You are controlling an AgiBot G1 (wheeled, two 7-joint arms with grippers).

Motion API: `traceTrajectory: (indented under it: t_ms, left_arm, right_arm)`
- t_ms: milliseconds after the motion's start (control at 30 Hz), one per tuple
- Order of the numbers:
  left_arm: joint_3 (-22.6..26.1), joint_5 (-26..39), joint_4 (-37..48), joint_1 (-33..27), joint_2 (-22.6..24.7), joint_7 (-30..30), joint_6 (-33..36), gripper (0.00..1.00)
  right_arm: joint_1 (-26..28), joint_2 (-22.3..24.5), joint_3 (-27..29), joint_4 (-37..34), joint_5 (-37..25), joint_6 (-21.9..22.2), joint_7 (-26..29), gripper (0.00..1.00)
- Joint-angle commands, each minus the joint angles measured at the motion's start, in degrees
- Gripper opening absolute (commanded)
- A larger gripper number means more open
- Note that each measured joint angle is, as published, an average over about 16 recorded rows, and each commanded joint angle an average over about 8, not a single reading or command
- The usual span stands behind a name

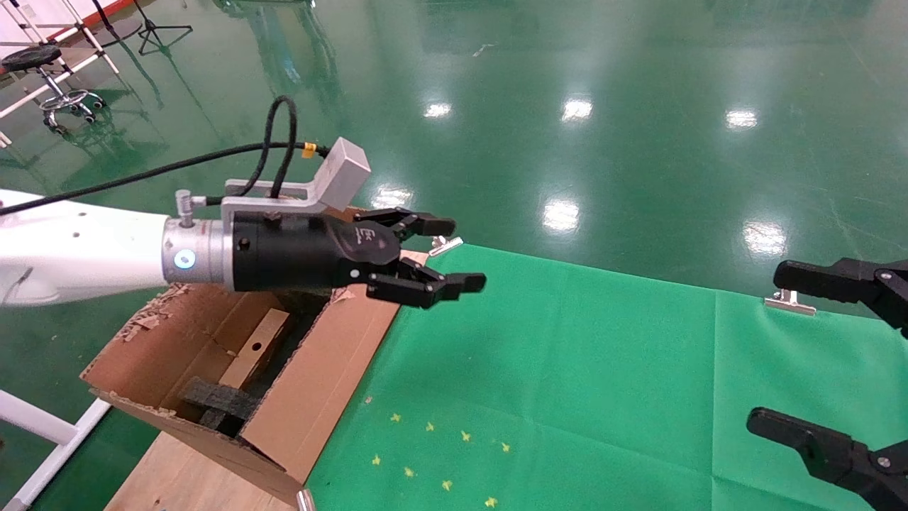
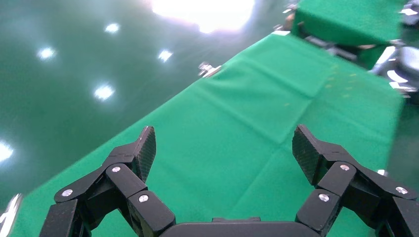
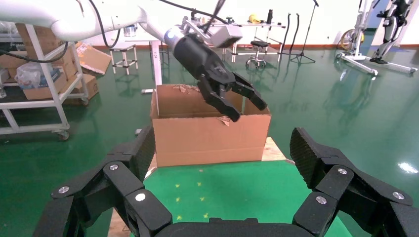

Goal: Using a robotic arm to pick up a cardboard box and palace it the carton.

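Left end effector (image 1: 438, 257), centre-left of frame, jaws apart w/ nothing held, above carton (image 1: 312, 397); careless swing could snag torn flaps.

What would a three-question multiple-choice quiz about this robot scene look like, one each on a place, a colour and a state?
1. Where is the cardboard box?
A. Inside the carton
B. On the green cloth
C. In the right gripper

2. What colour are the small star marks on the cloth?
A. Red
B. Yellow
C. Blue

3. How is the left gripper?
A. Shut on the box
B. Shut and empty
C. Open and empty

Answers:
1 A, the head view shows it leaning among black foam in the carton.
2 B, they show yellow on the green.
3 C, the left wrist view shows its fingers spread with only cloth between them.
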Motion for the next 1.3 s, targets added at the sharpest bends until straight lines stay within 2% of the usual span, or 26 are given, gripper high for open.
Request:
traceTrajectory:
  t_ms: [33,733,867,1300]
  left_arm:
    - [-1.7,-1.7,-2.1,1.8,-0.3,1.0,1.0,1.00]
    - [-18.7,-18.6,-23.0,19.1,-3.6,11.1,10.3,1.00]
    - [-19.8,-19.7,-24.3,20.2,-3.8,11.5,10.9,1.00]
    - [-18.6,-18.5,-22.9,19.0,-3.7,11.1,10.3,1.00]
  right_arm:
    - [0.0,0.0,0.0,0.0,0.0,0.0,0.0,1.00]
    - [0.0,0.0,0.0,0.0,0.0,0.0,0.0,1.00]
    - [0.0,0.0,0.0,0.0,0.0,0.0,0.0,1.00]
    - [0.0,0.0,0.0,0.0,0.0,0.0,0.0,1.00]
